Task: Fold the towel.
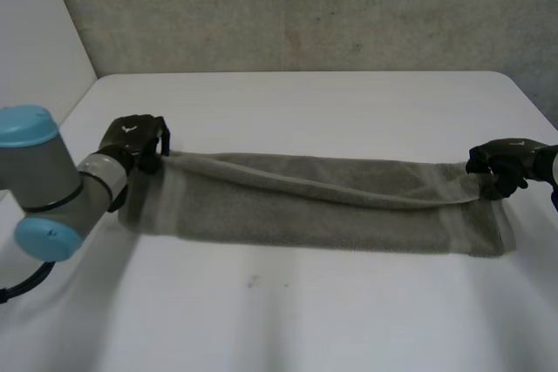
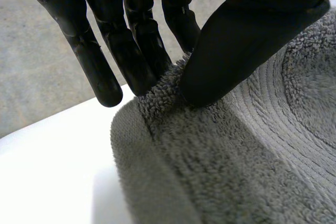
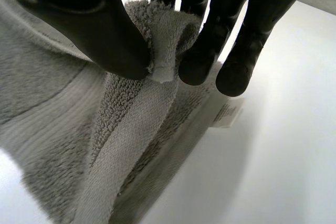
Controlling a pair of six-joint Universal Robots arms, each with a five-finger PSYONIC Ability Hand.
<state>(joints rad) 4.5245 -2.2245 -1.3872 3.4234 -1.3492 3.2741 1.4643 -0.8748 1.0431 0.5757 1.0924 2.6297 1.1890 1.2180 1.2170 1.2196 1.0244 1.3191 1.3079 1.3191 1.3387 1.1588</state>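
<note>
Left hand (image 1: 131,141) and right hand (image 1: 501,163) each pinch a corner of the towel (image 1: 305,206) above the worktop (image 1: 305,320). The first fold looks half laid, not finished.

Left robot hand (image 1: 132,141), right robot hand (image 1: 501,163) well apart; both closed in thumb-to-finger pinch.

One towel (image 1: 314,202), grey, is the single piece of cloth here. It lies on one bench (image 1: 305,102), white. There are two hands, both black: the left hand (image 1: 132,138) and the right hand (image 1: 504,163), one at each end of the towel. There are two arms: the left arm (image 1: 61,180), carrying two light-blue caps (image 1: 26,124), and a sliver of the right arm (image 1: 547,165). One white label (image 3: 229,114) sits at the towel's edge. One wall (image 1: 305,6) stands behind.
</note>
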